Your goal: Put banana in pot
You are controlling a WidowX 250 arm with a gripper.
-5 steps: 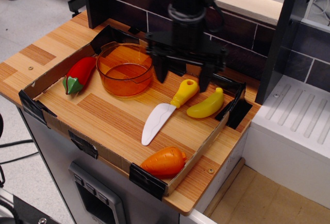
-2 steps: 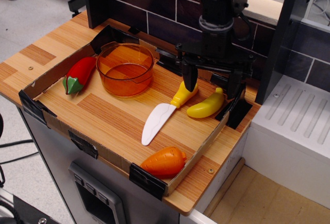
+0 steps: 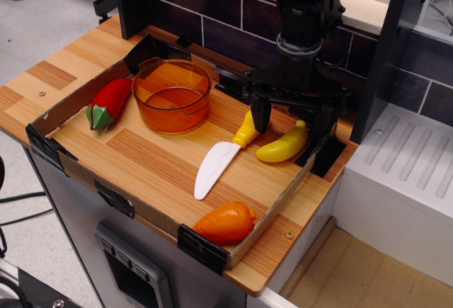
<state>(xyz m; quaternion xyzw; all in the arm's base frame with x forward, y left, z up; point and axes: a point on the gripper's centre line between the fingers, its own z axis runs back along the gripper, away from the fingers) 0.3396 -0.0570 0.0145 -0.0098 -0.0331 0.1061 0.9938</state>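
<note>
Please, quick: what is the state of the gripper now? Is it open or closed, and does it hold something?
Gripper: open, holding nothing; its fingers stand apart above the banana, which lies on the tray.

The work surface is a wooden countertop (image 3: 64, 67) with striped light and dark grain. Behind it stands a wall of dark tiles (image 3: 212, 21) with pale grout, topped by a light ledge (image 3: 354, 7). A white ribbed drainboard unit (image 3: 407, 156) adjoins on the right. Grey floor (image 3: 49, 3) lies at upper left; tan flooring (image 3: 354, 280) at lower right.
</note>
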